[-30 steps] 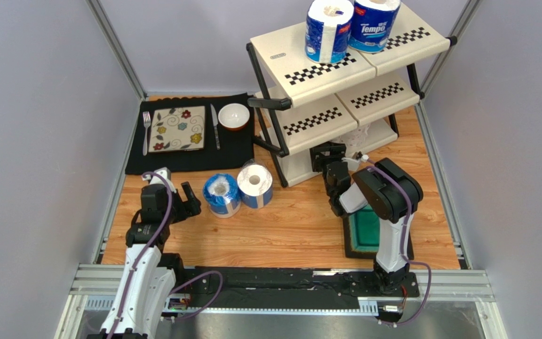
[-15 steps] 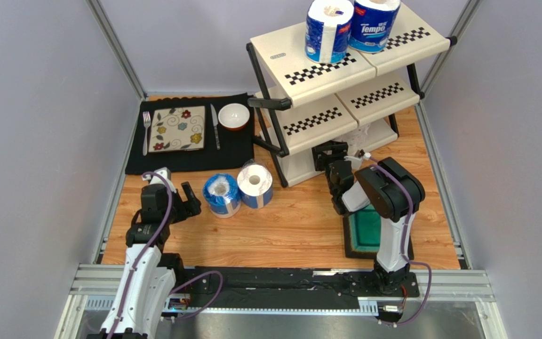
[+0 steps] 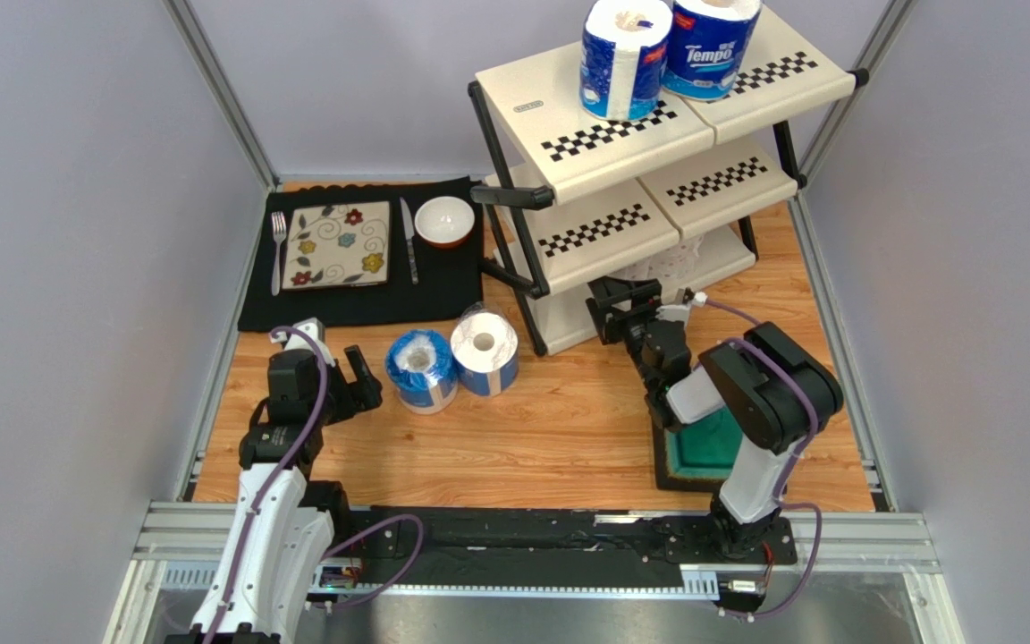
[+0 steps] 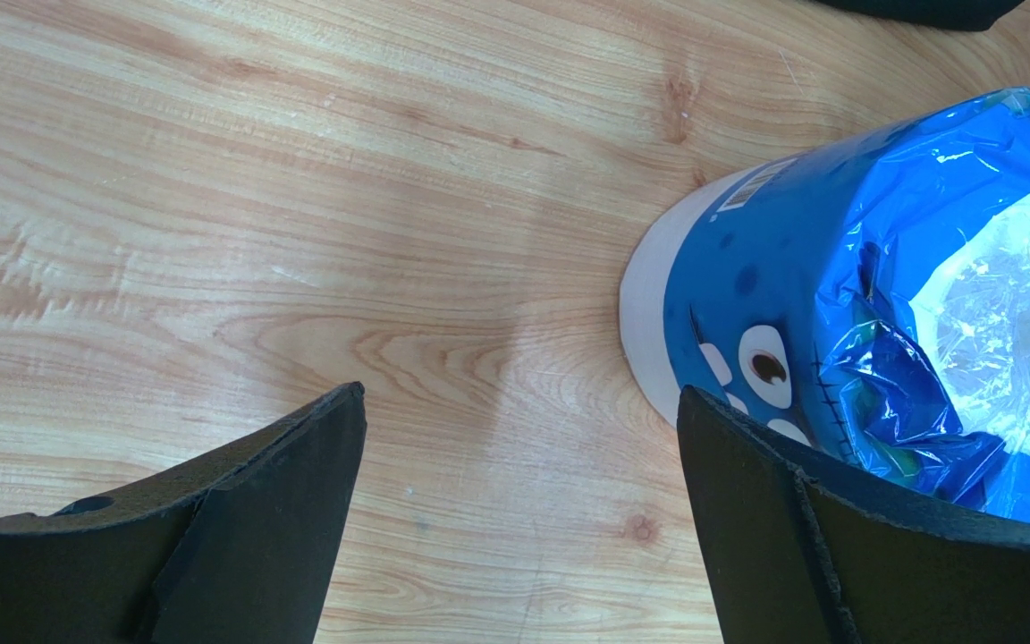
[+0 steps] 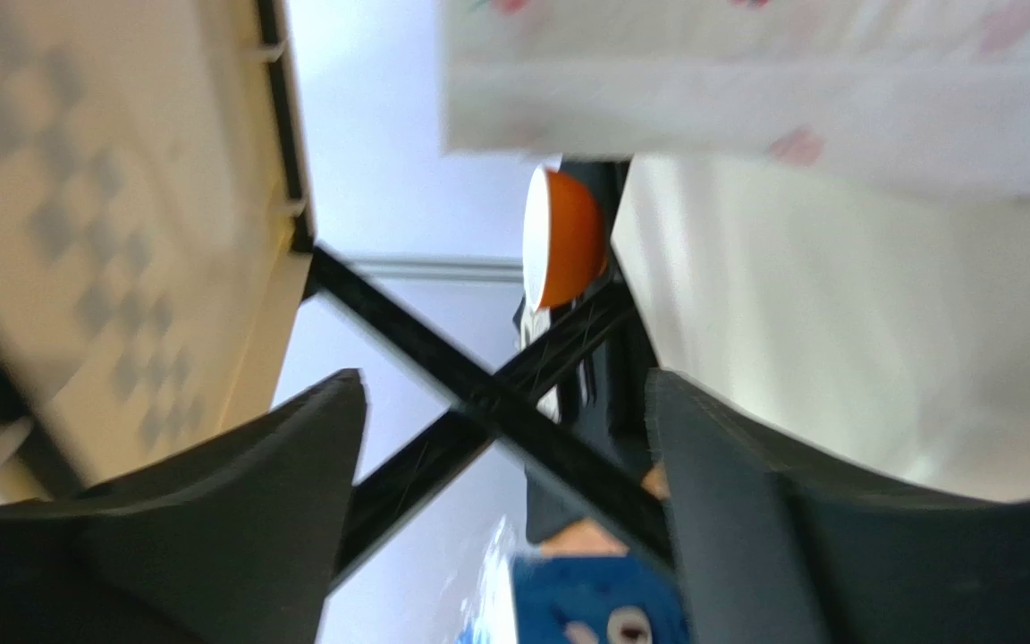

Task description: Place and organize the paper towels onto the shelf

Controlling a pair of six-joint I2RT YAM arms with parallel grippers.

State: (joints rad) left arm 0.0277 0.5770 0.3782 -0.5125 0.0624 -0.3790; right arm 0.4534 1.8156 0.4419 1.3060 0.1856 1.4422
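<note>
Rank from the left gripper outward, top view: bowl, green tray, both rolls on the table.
1. Crinkled blue roll, just right of the left gripper.
2. Neighbouring roll, farther right.
3. Bowl, farther back.
4. Green tray, right side.

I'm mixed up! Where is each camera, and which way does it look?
Top external: above and behind, looking down on table and shelf; both arms show.
Left wrist: on left arm, facing down at blue roll; its fingers show.
Right wrist: on right arm, facing sideways through shelf frame; its fingers show.
Shared: top and left wrist both see that roll.
</note>
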